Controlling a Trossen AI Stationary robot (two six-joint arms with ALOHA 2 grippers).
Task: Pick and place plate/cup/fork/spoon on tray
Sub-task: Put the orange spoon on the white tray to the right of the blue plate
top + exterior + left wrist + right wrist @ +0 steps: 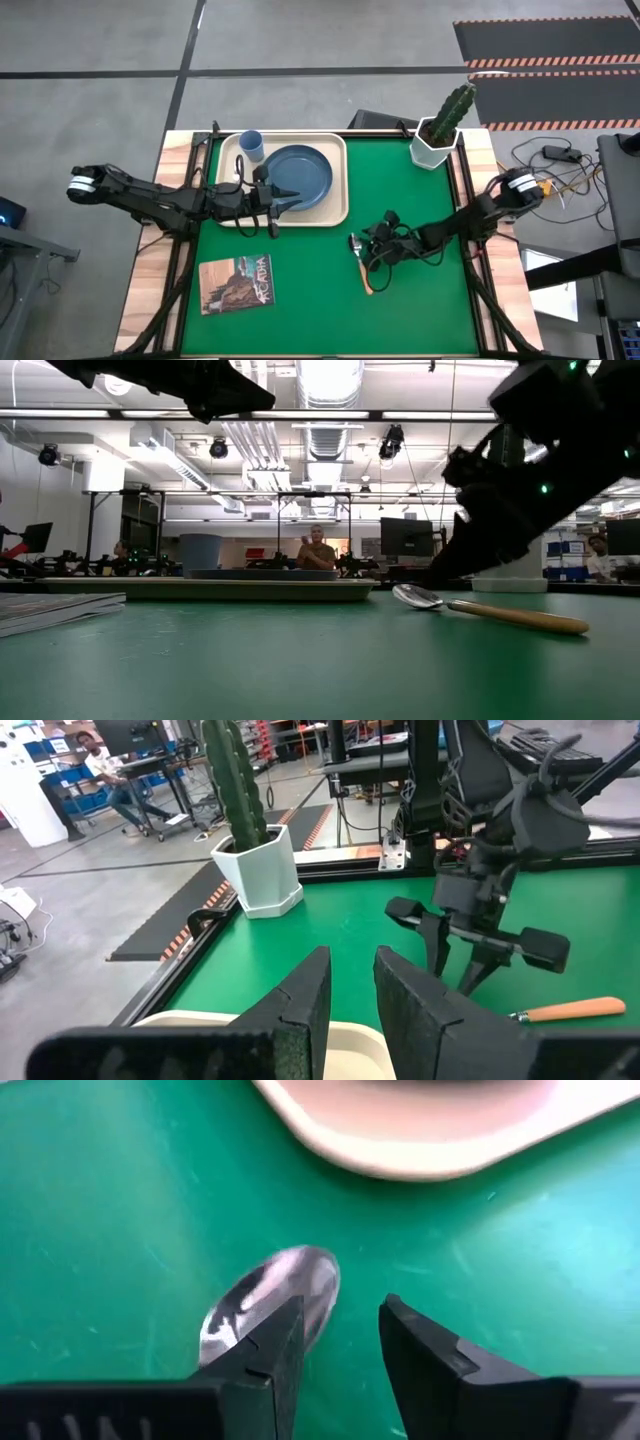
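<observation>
The right gripper (372, 243) hovers over the spoon (361, 262) on the green mat, fingers spread around the silver bowl without touching it. The left gripper (283, 199), fingers narrowly parted and empty, hangs over the tray (340, 205), which holds the plate (310, 165) and cup (250, 146). A booklet (236, 283) nearby reads "ACADIA".
</observation>
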